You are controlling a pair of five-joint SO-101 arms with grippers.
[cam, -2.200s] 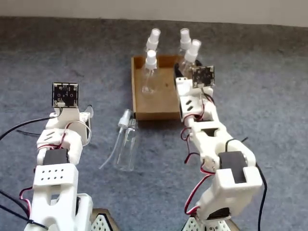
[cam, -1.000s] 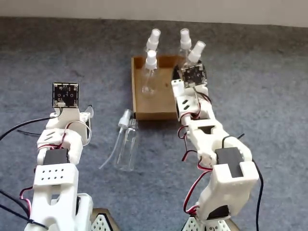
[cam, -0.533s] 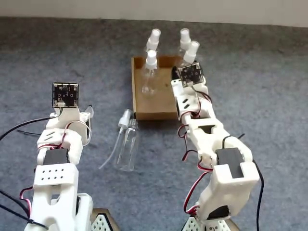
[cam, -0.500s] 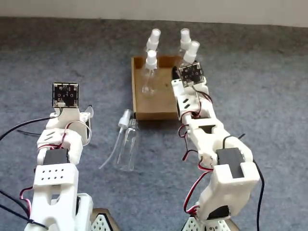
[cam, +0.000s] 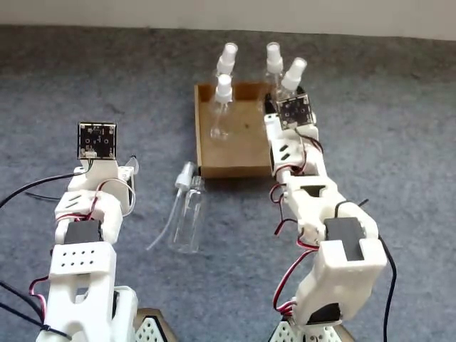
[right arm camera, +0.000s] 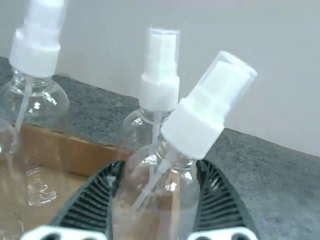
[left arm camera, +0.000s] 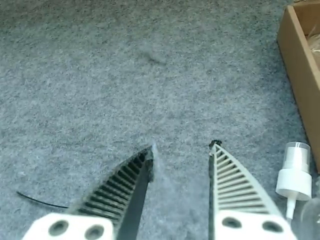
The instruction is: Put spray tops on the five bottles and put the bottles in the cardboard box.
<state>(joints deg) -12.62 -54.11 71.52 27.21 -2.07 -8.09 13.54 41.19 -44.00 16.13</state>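
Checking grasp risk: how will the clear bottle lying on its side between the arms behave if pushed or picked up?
The lying bottle is round-bodied and on its side, so a sideways push would probably roll it, though the carpet may damp that. It looks clear and empty, so likely light. Its smooth wall might slip between jaws.

From high behind both arms (cam: 313, 206) we look down over the table (cam: 399, 107). Our left wrist camera faces it closely, sharing a wall of the cardboard box (left arm camera: 300, 65); the right, near-level, shares the bottles (right arm camera: 159, 100).
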